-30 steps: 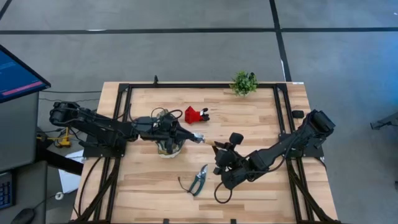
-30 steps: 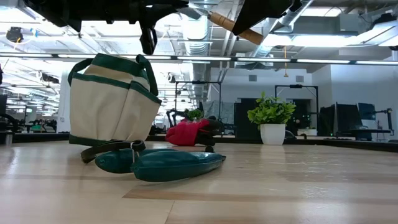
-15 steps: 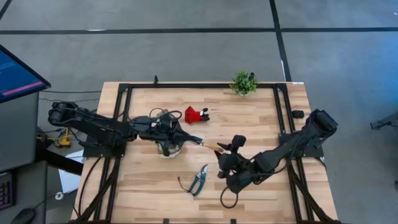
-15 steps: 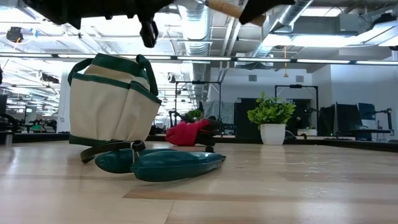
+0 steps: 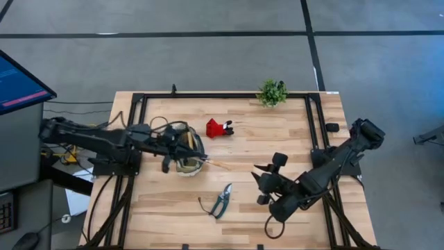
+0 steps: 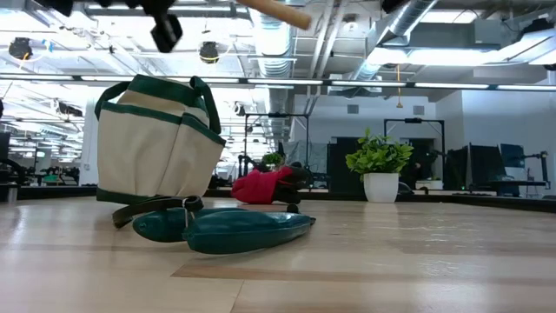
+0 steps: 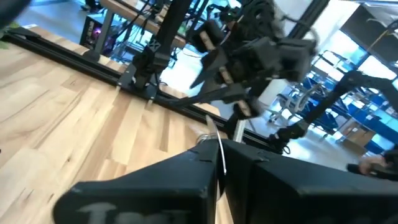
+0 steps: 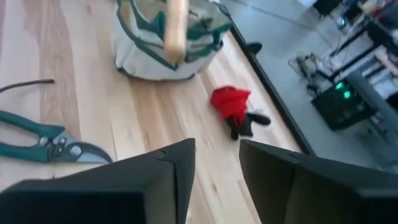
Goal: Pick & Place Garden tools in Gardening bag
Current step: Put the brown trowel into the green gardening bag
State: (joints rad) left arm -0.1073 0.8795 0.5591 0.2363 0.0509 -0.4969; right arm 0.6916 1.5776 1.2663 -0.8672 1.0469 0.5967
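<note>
While over the gardening bag [image 6: 156,139], pinches trowel [image 8: 175,25] blade in left end effector [image 7: 216,180], likely for dropping inside; holds right end effector [image 8: 216,163] spread, well apart from bag.

You see a pale blond wooden table [image 5: 277,132] with fine plank seams, framed in black. The gardening bag [image 6: 156,148] is cream-tan canvas with dark green trim and loop handles. Just beside the bag, your pruning shears [image 6: 228,229] show dark green handles. Beyond the bag lies a red-and-black glove [image 5: 218,128]. The trowel [image 8: 176,30] above the bag has a light tan wooden handle. Both arms are dark; the plant [image 6: 379,155] is green in a white pot.
</note>
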